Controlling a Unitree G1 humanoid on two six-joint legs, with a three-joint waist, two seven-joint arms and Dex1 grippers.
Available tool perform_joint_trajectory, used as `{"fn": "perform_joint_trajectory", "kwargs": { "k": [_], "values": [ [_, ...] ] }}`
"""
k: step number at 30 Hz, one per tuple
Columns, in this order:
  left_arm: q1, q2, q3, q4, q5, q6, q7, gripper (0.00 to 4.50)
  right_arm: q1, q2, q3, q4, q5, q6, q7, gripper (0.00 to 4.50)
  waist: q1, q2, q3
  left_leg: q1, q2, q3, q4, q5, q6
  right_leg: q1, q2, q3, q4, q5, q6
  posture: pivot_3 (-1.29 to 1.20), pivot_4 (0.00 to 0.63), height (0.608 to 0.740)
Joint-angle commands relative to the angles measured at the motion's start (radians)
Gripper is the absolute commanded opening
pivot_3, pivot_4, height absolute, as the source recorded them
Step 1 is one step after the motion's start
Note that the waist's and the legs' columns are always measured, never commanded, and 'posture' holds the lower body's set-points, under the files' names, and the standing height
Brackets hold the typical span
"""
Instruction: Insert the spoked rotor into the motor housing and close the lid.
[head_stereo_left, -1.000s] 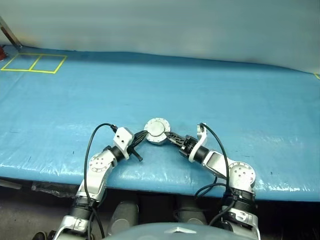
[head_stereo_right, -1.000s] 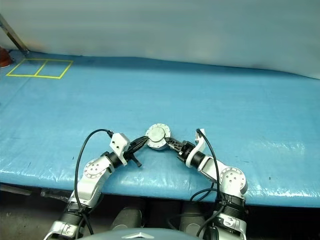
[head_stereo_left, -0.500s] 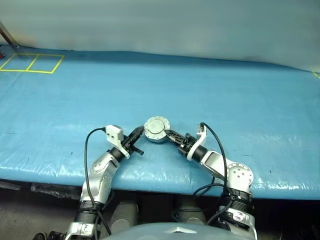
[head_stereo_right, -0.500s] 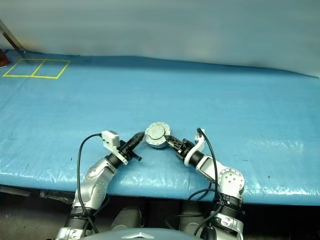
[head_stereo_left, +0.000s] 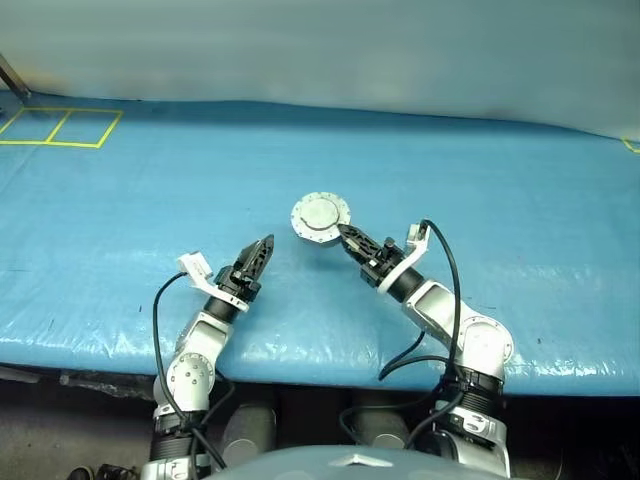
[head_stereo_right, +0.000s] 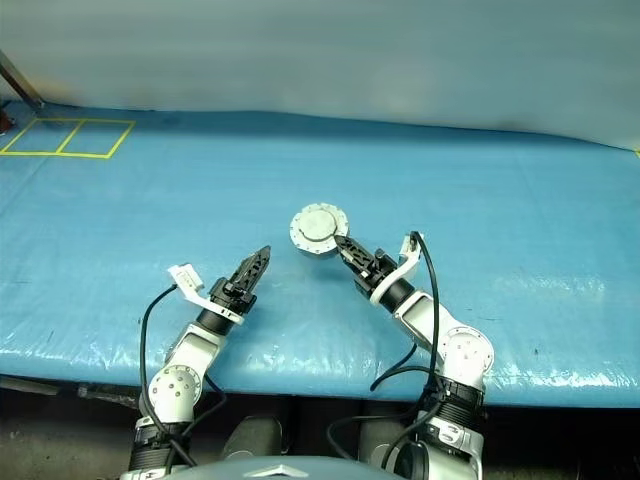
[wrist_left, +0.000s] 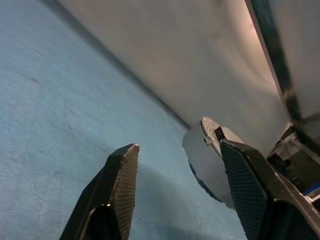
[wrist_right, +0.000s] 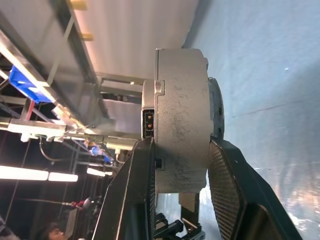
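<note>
Our right hand (head_stereo_left: 345, 235) grips the closed motor housing (head_stereo_left: 320, 217) by its near edge, fingers clamped on both flat faces, holding it above the blue tabletop (head_stereo_left: 500, 200). Our left hand (head_stereo_left: 262, 250), fingers spread wide and holding nothing, hangs to the housing's left and nearer, apart from it.

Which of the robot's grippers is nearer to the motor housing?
The right. The right gripper clamps the motor housing between its fingers, lifted above the blue table; the left gripper hangs open, apart, on its left.
</note>
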Motion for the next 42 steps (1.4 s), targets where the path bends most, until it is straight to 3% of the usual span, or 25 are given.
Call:
{"fn": "perform_joint_trajectory", "kwargs": {
  "k": [1,10,20,23,26,33,40,42],
  "values": [
    [0.003,-0.009,-0.004,-0.056,-0.129,0.104,-0.025,4.48,-0.024,0.004,0.042,-0.062,0.072,-0.021,0.013,1.12,0.000,0.000,0.000,0.000,0.000,0.000,0.000,0.000,0.000,0.000,0.000,0.000,0.000,0.000,0.000,0.00,0.150,0.740],
    [-0.020,-0.025,-0.002,-0.027,-0.206,0.200,-0.016,4.48,0.021,-0.019,0.137,-0.106,0.108,-0.011,0.020,1.12,0.001,0.000,0.000,0.000,0.000,0.000,0.000,0.000,0.000,0.000,0.000,0.000,0.000,0.000,0.000,0.00,0.150,0.740],
    [-0.068,-0.082,-0.013,0.018,-0.141,0.109,-0.043,4.48,0.061,-0.066,0.237,-0.142,0.106,-0.020,0.055,1.12,0.004,0.000,0.000,0.000,0.000,0.000,0.000,0.000,0.000,0.000,0.000,0.000,-0.001,0.000,-0.001,0.00,0.150,0.740],
    [-0.069,-0.090,-0.014,0.028,-0.150,0.098,-0.067,3.92,0.062,-0.073,0.242,-0.142,0.108,-0.034,0.051,1.12,0.004,0.000,0.000,-0.001,0.000,0.000,0.000,0.000,0.000,0.000,0.000,0.000,-0.001,0.000,-0.001,0.00,0.150,0.740],
    [-0.066,-0.087,-0.012,0.039,-0.147,0.087,-0.067,2.99,0.060,-0.080,0.244,-0.143,0.107,-0.045,0.054,1.12,0.004,0.000,0.000,-0.001,0.000,0.000,0.000,0.000,0.000,0.000,0.000,0.000,-0.001,0.000,-0.001,0.00,0.150,0.740],
    [-0.057,-0.077,-0.009,0.052,-0.142,0.090,-0.001,2.91,0.064,-0.092,0.260,-0.145,0.052,-0.094,0.088,1.12,0.004,-0.001,0.000,-0.001,0.000,0.000,0.000,0.000,0.000,0.000,0.000,0.000,-0.001,0.000,-0.001,0.00,0.150,0.740],
    [-0.048,-0.098,0.012,0.055,-0.119,0.032,0.068,2.66,0.044,-0.087,0.267,-0.125,-0.068,-0.180,0.049,3.49,0.001,-0.001,0.001,-0.001,0.000,0.000,0.000,0.000,0.000,0.000,0.000,0.000,-0.001,0.000,-0.001,0.00,0.150,0.740],
    [-0.054,-0.115,0.039,0.069,-0.104,-0.014,0.118,2.66,0.042,-0.080,0.265,-0.123,-0.107,-0.219,0.045,3.49,0.002,-0.001,0.001,0.000,0.000,0.000,0.000,0.000,0.000,0.000,0.000,0.000,-0.001,0.000,-0.001,0.00,0.150,0.740]
  ]
}}
